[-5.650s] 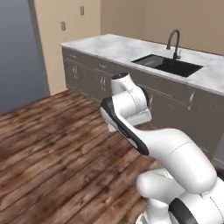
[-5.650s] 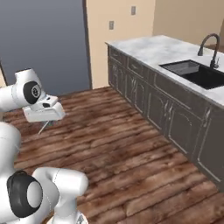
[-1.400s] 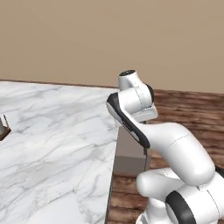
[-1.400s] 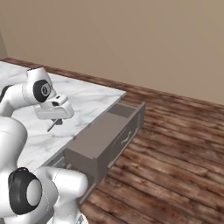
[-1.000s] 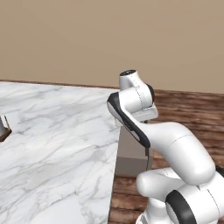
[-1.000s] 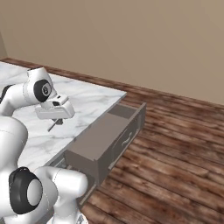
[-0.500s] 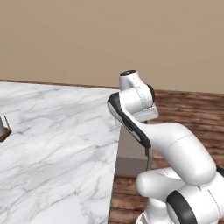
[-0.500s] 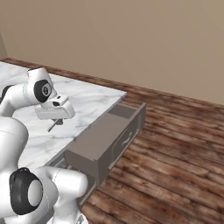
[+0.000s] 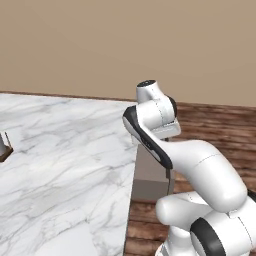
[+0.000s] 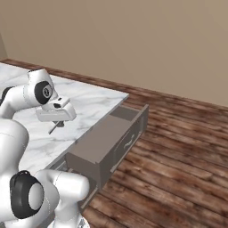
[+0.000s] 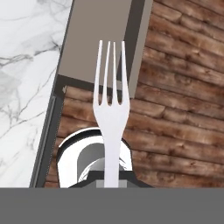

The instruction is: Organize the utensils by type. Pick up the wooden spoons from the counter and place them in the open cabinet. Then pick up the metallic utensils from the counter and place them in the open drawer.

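A silvery-grey metal fork (image 11: 110,109), one of the metallic utensils, stands tines-up between my gripper (image 11: 111,178) fingers, and the gripper is shut on its handle. Beyond the tines lies the open drawer (image 11: 98,39) with its plain grey-brown inside. In the right base view the gripper (image 10: 54,127) hangs over the white marble counter (image 10: 89,104), just left of the open drawer (image 10: 107,138), with the fork (image 10: 53,128) slanting down from it. The wooden spoons are out of view.
Wooden floor (image 10: 178,156) stretches right of the pulled-out drawer. A beige wall (image 10: 133,40) closes the far side. At the left edge of the counter (image 9: 65,165) in the left base view sits a small brown-and-grey object (image 9: 4,147), cut off by the frame.
Since 5.7 s ago the base has driven from the sink side to the counter end with the open drawer. Over the last second the arm and fork have stayed almost still.
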Motion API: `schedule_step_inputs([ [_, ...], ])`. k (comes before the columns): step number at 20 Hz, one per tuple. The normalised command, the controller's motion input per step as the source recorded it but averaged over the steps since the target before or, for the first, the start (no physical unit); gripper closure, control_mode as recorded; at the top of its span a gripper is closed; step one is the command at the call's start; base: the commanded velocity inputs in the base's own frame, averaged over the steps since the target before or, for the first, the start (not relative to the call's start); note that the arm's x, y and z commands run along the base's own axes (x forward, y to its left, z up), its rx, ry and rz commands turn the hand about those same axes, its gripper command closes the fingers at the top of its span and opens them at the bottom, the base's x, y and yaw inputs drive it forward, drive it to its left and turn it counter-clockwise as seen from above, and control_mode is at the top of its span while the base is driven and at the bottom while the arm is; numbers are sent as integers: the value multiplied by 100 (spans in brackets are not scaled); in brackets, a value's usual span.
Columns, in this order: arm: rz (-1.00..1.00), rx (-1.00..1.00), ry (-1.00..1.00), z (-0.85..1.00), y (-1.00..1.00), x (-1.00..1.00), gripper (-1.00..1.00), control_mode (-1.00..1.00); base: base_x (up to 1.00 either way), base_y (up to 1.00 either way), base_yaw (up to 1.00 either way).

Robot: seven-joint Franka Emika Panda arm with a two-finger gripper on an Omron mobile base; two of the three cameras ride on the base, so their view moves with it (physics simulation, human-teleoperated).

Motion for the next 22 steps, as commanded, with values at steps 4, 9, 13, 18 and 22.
schedule_step_inputs([
  [4, 1, 2, 0, 0, -21, 28, 100, -100, 6, -3, 0],
  [9, 22, 9, -2, 0, -43, 31, 100, -100, 0, 0, 0],
  [13, 30, 2, 0, -13, -31, 22, 100, -100, 0, 0, 0],
  [18, 30, 2, -1, -23, -26, 27, 100, -100, 0, 0, 0],
  [22, 34, 9, 0, -36, -23, 18, 100, -100, 0, 0, 0],
])
